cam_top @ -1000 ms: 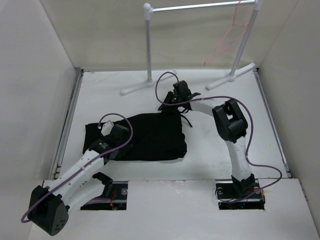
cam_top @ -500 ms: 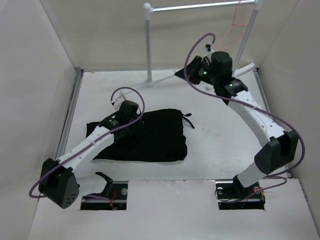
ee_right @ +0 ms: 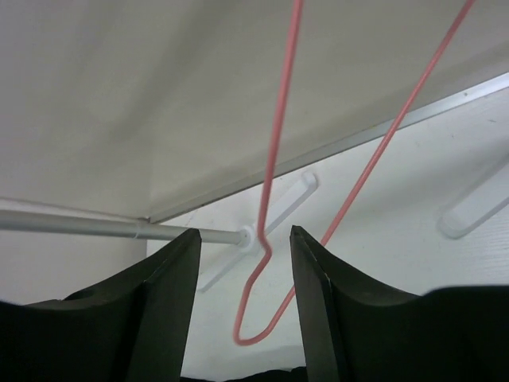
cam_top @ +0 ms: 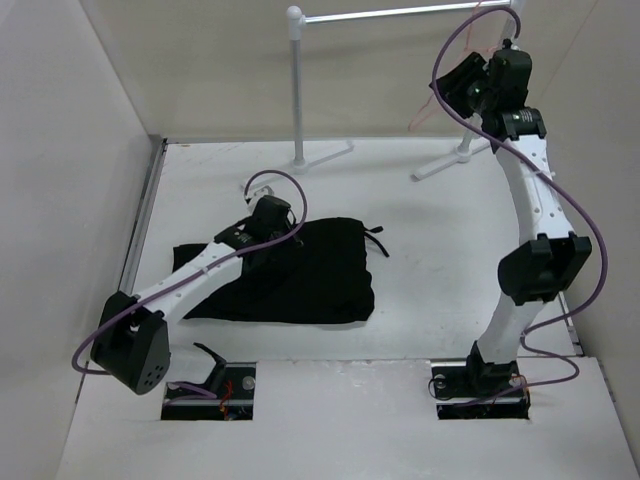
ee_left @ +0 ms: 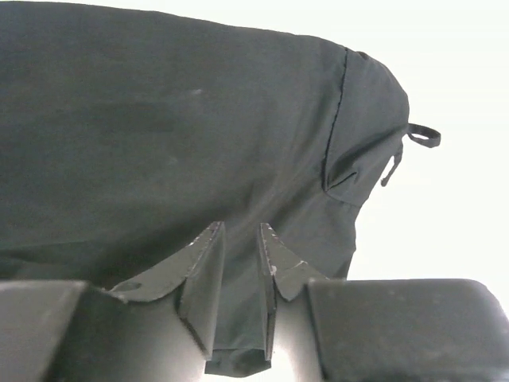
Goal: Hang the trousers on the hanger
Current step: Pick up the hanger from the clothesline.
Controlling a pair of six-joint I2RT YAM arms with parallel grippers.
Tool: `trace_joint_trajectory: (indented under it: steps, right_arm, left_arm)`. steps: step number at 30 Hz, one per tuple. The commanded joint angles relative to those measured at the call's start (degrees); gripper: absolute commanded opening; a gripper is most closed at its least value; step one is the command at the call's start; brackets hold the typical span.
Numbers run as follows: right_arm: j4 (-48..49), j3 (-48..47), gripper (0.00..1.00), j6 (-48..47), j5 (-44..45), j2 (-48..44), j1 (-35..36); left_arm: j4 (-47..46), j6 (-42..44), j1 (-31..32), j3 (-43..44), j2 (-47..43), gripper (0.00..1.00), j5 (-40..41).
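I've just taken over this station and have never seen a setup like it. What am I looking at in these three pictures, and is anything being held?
Two robot arms are bolted at the near edge of a table. The overhead picture shows both; the other two come from a camera on each wrist. The black trousers lie flat on the table. The left arm reaches over them, its jaws nearly closed above the fabric; I cannot tell whether they pinch it. The right arm is up at the clothes rail, its jaws open, with the pink hanger showing between them, not gripped.
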State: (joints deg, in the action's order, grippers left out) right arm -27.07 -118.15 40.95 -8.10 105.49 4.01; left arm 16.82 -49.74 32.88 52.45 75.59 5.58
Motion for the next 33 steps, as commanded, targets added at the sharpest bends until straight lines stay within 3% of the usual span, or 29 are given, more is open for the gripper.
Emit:
trace_joint_trajectory:
  steps: [1, 7, 13, 16, 23, 29, 33]
  right_arm:
    - [-2.4, -5.1, 0.55, -1.1, -0.6, 2.9, -0.8]
    - [-0.4, -9.9, 0.47, -0.5, -5.8, 8.1, -1.8]
    - [2.7, -9.6, 0.2, 0.5, -8.3, 8.6, -1.9]
    - [4.6, -9.6, 0.15, -0.1, -9.1, 7.4, -1.7]
    - [5.1, -8.8, 0.12, -2.4, -11.4, 2.9, -1.7]
    - [4.1, -1.9, 0.11, -6.4, -11.9, -2.8, 0.1]
    - [3.6, 5.7, 0.11, -7.5, -11.7, -7.5, 0.9]
  left_arm:
    - [-3.0, 1.0, -0.6, 1.5, 1.0, 0.22, -2.3]
    - [-3.5, 1.0, -0.8, 2.6, 3.4, 0.24, -2.7]
    - [-3.5, 0.8, -0.7, 2.7, 4.3, 0.24, -2.4]
    - [-3.5, 0.8, -0.9, 3.5, 4.2, 0.28, -2.2]
    - [-3.0, 1.0, -1.6, 7.4, 4.3, 0.52, -2.7]
    - [-2.3, 2.1, -2.4, 14.9, 4.9, 0.58, -4.2]
    - [-0.8, 3.9, -2.7, 24.3, 6.6, 0.57, -6.1]
